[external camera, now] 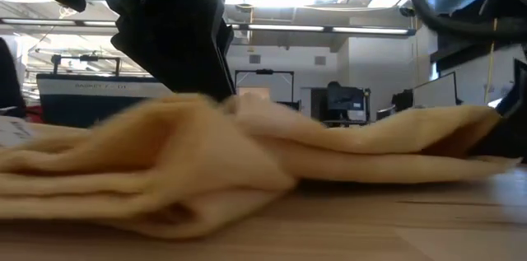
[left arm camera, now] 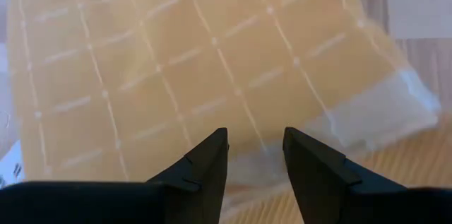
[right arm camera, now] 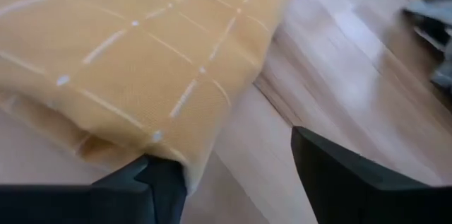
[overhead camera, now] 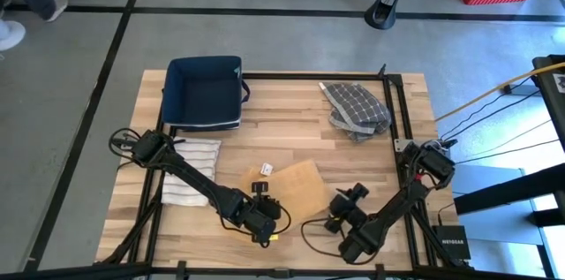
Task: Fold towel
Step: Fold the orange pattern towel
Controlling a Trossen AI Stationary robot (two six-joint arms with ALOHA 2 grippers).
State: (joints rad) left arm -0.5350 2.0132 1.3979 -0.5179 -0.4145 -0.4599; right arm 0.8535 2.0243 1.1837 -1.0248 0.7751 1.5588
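Observation:
A yellow towel with a thin white grid [overhead camera: 298,187] lies folded in several layers on the near middle of the wooden table; the low view shows it as a rumpled stack [external camera: 247,162]. My left gripper [overhead camera: 267,200] [left arm camera: 256,146] is open at the towel's near-left side, with its fingertips over the cloth close to an edge. My right gripper [overhead camera: 335,209] [right arm camera: 229,157] is part open at the towel's near-right corner [right arm camera: 176,160]. One of its fingers [right arm camera: 159,181] is right at that folded corner and the other stands over bare wood. My left gripper has its fingertips over the towel's top layer near its edge [left arm camera: 268,167], slanting down; I cannot tell whether they touch the cloth. My right gripper has one finger right against the folded corner [right arm camera: 185,174]; I cannot tell whether it touches.
A dark blue basket [overhead camera: 205,93] stands at the far left of the table. A grey checked cloth [overhead camera: 356,108] lies crumpled at the far right, and a white striped cloth [overhead camera: 190,172] lies at the left. A small white tag [overhead camera: 265,169] lies by the towel. A black frame [overhead camera: 393,103] edges the table.

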